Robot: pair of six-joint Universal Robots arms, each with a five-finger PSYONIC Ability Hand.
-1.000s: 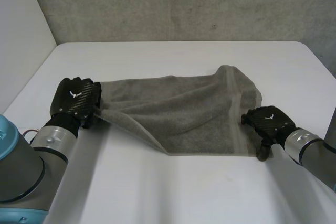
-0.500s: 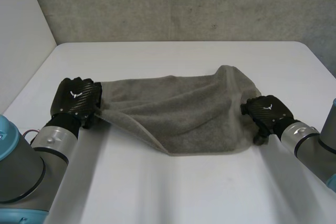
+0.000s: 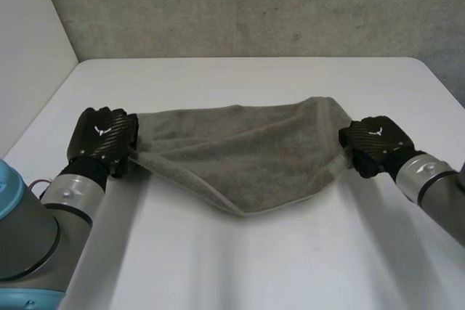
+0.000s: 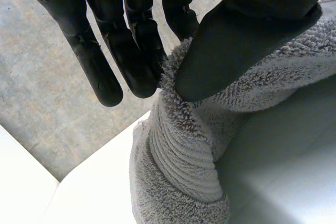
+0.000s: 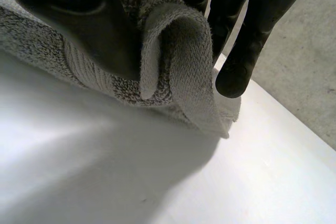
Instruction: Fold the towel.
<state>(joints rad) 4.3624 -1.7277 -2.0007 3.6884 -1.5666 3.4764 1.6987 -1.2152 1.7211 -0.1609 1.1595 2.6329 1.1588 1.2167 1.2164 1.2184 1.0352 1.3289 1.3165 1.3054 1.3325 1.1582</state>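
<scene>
The white counter carries much of the load at this moment: the grey towel still lies partly on its middle, lifted by the two hands at its ends. The far edge runs fairly straight from hand to hand, and the near part sags in a shallow V toward the counter. I cannot tell whether the tip of that V touches the surface. Holding it this way probably serves the fold, since a towel spread by its two ends stays flat and can be laid down or swung over itself without bunching. The left hand has the towel's left end and the right hand its right end, well apart, so the cloth between them is open, not crumpled. In the left wrist view the fingers are nearly straight behind the cloth and the thumb presses the ribbed hem against them, a pinch on the edge. In the right wrist view the end is doubled into a small loop; the thumb bears down on it from one side and the fingers back it from the other, so that hand too is clamped on the towel.
</scene>
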